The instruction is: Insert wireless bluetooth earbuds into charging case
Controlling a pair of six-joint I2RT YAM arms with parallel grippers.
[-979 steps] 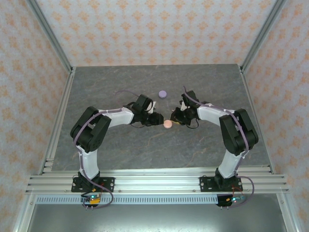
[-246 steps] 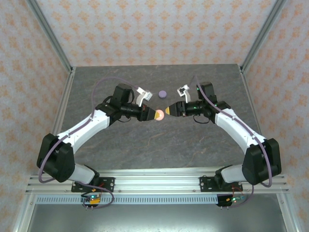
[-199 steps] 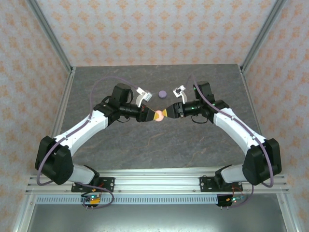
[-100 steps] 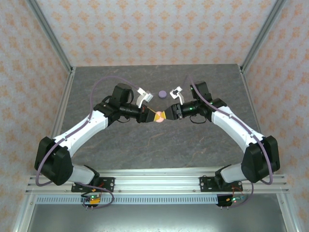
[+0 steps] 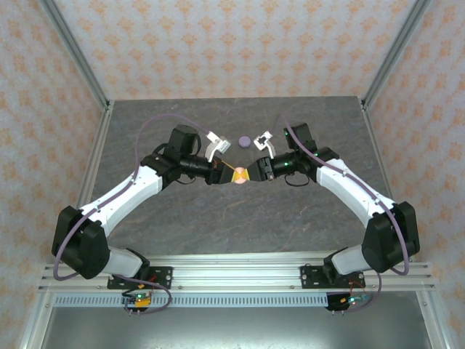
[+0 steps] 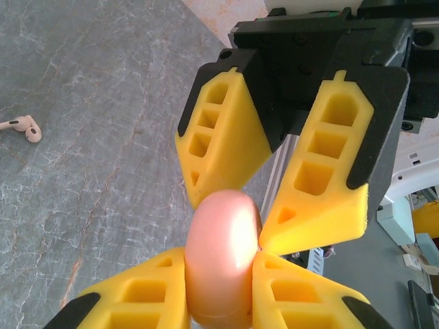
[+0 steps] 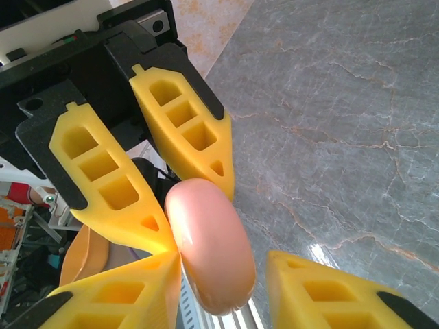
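A pink round charging case (image 5: 238,175) hangs in the air above mid-table, pinched edge-on by my left gripper (image 5: 231,174), which is shut on it. In the left wrist view the case (image 6: 221,260) sits tight between both yellow fingers. My right gripper (image 5: 248,174) faces it from the right with its jaws straddling the case's free half. In the right wrist view the case (image 7: 209,250) touches my left finger (image 7: 116,295), while a gap remains before the other finger (image 7: 329,295), so this gripper is open. One pinkish-peach earbud (image 6: 24,127) lies on the table.
A pale purple round case (image 5: 245,140) lies on the grey marbled table (image 5: 218,218), just behind the two grippers. Metal frame posts and patterned walls close in the table on the left, right and back.
The right gripper has slid left up to the held pink case and its jaws have narrowed around it. The left arm has kept still with the case.
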